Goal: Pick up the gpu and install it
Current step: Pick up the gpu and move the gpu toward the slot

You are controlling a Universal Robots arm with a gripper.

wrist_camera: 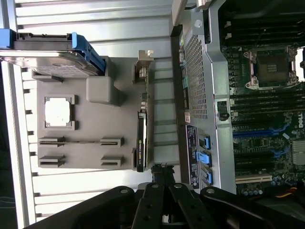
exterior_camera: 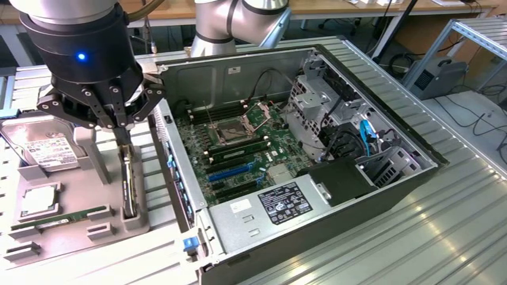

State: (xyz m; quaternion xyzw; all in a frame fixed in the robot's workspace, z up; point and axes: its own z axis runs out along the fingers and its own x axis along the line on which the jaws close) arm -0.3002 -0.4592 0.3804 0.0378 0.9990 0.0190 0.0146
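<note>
The gpu [exterior_camera: 127, 181] stands on its long edge in a slot of the grey holder tray [exterior_camera: 71, 237], just beside the open computer case [exterior_camera: 262, 228]. In the wrist view the gpu [wrist_camera: 141, 138] is a thin dark card with its silver bracket at the far end. My gripper [exterior_camera: 123, 139] hangs directly over the card's top edge, shut, with nothing between its fingers. In the wrist view the gripper [wrist_camera: 161, 169] has its tips together, close to the card's near end and slightly off to the case side.
The tray [wrist_camera: 95, 124] also carries a hard drive [exterior_camera: 44, 148], a CPU [exterior_camera: 40, 202] and a green RAM stick [exterior_camera: 59, 218]. Inside the case lie the motherboard with blue expansion slots [exterior_camera: 230, 172], a CPU socket [exterior_camera: 234, 130] and cables. Ribbed metal table all around.
</note>
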